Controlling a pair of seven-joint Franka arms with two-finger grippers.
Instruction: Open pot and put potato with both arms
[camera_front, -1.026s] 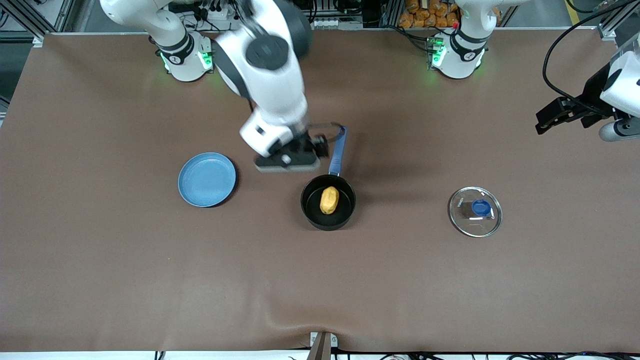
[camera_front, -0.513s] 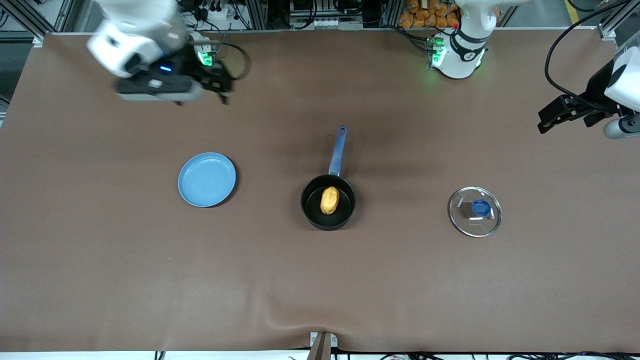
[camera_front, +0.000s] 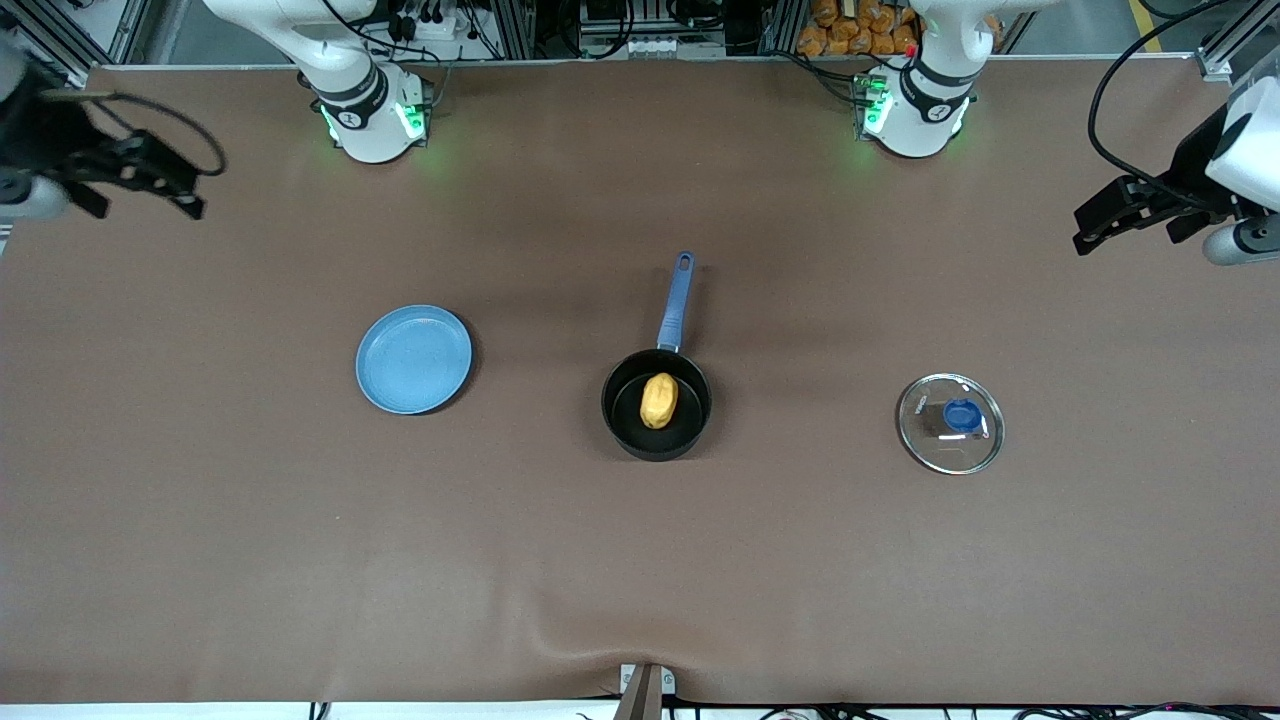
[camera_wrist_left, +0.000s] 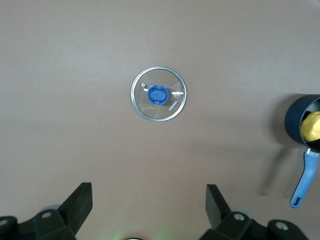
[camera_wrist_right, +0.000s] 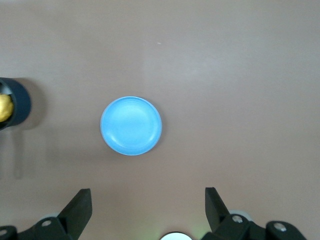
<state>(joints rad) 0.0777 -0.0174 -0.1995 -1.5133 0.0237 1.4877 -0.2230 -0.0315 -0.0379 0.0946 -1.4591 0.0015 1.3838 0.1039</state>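
Note:
The black pot stands uncovered mid-table, its blue handle pointing toward the robots' bases. The yellow-orange potato lies inside it. The glass lid with its blue knob rests flat on the table toward the left arm's end, apart from the pot. My left gripper hangs open and empty over that end of the table. In the left wrist view the lid, pot and potato lie well ahead of the left gripper. My right gripper is open and empty over the right arm's end.
A flat light-blue plate sits empty beside the pot, toward the right arm's end; the right wrist view shows the plate ahead of the right gripper. The brown table cover is slightly rumpled at its near edge.
The right arm has swung from beside the pot's handle out to its own end of the table. The left gripper has barely shifted. Pot, potato, lid and plate stay put.

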